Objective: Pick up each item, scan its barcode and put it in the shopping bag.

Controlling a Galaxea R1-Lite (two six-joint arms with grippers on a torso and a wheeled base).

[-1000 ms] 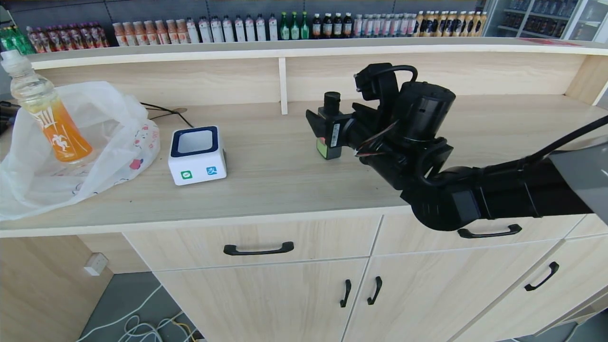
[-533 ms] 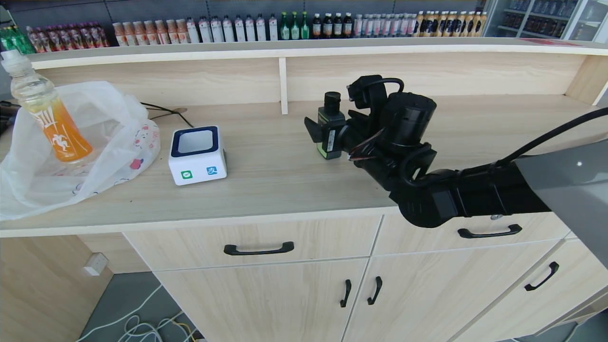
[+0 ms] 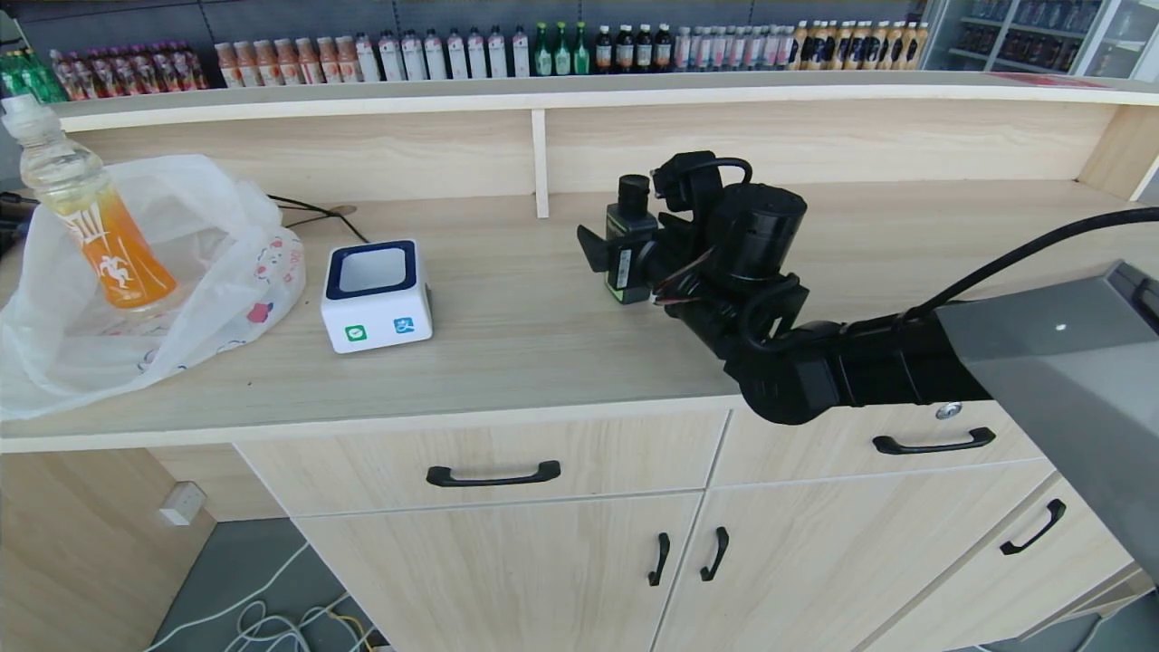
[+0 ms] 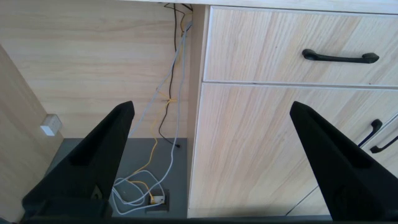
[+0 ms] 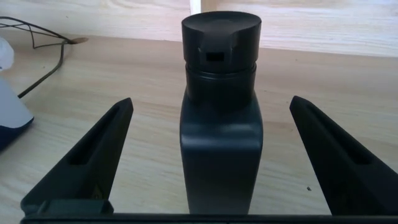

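A small dark bottle (image 3: 632,210) with a black cap and a barcode label stands upright on the wooden counter (image 3: 543,344). My right gripper (image 3: 625,246) is open around it, one finger on each side. In the right wrist view the bottle (image 5: 221,155) stands between the spread fingers (image 5: 93,155) without touching them. A white scanner (image 3: 376,288) with a blue rim sits to its left. At the far left, the white shopping bag (image 3: 208,272) holds an upright orange drink bottle (image 3: 90,208). My left gripper (image 4: 211,106) hangs open below counter level, facing the cabinet fronts.
A raised back ledge with a thin divider (image 3: 540,163) bounds the counter behind the bottle. A black cable (image 3: 308,213) runs behind the scanner. Drinks line the far shelf (image 3: 579,50). Bare counter stretches to the right of my arm. Drawers with black handles (image 3: 493,474) lie below.
My right arm has moved left and forward, bringing the open fingers further around the dark bottle. The bottle, scanner and bag have stayed put.
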